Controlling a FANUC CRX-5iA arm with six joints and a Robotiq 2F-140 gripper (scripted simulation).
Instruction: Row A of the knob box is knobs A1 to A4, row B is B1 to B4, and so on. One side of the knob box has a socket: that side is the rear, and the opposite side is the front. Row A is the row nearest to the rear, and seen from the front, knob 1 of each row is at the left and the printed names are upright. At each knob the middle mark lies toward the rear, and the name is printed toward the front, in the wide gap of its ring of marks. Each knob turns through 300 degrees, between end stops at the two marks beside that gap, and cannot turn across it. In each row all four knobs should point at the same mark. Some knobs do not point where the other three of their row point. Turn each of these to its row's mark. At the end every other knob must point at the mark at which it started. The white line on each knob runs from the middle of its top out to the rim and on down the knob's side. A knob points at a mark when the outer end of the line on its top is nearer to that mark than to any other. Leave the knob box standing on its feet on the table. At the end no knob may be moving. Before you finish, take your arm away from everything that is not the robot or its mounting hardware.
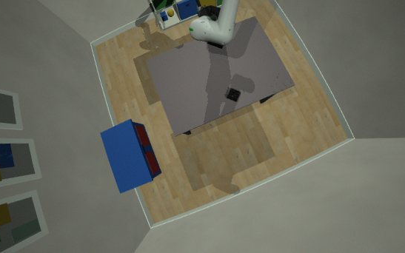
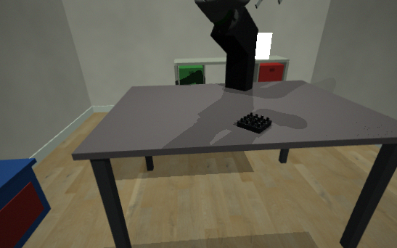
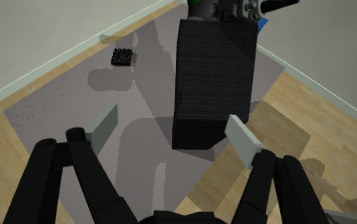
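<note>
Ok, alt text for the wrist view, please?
The open claw hangs high above a grey table, holding nothing, its pale fingertips spread wide. A small black knob box sits far off on the table, past the arm's dark base.

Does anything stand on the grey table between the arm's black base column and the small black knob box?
No: in the exterior view only bare grey table top with shadows lies between the black base column and the small black knob box.

A small black knob box stands flat on its feet on the grey table, near the front edge. Its dark knobs rise in rows, their marks too small to read.
</note>
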